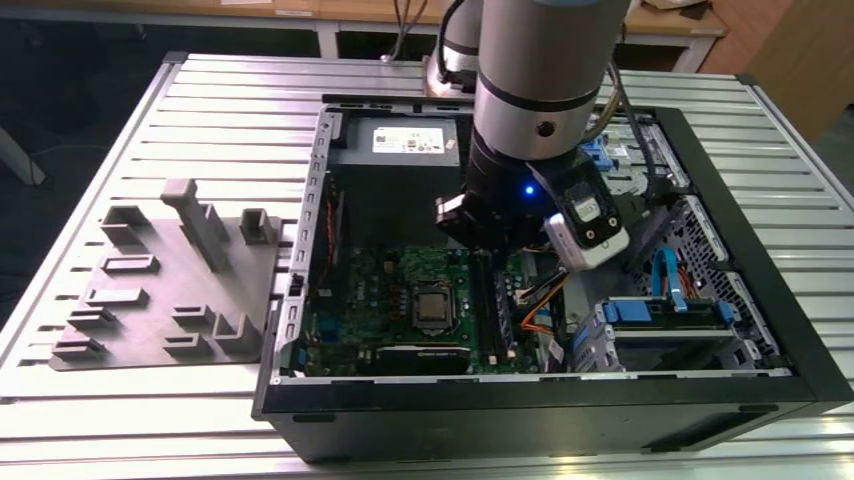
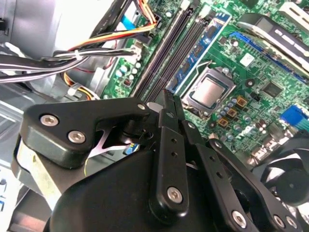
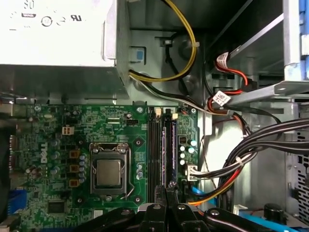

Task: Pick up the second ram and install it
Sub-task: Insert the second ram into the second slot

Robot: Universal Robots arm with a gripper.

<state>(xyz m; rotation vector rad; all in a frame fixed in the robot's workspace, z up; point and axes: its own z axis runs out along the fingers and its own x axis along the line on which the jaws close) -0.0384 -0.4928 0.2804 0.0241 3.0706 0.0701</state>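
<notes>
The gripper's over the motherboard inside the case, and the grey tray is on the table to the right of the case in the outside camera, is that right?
No, one thing is off. The exterior view shows the tray on the table at the exterior view's left of the case, not its right. The gripper is over the motherboard, as said.

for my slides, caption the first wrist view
black gripper poised over long black memory slots on the green motherboard
</notes>
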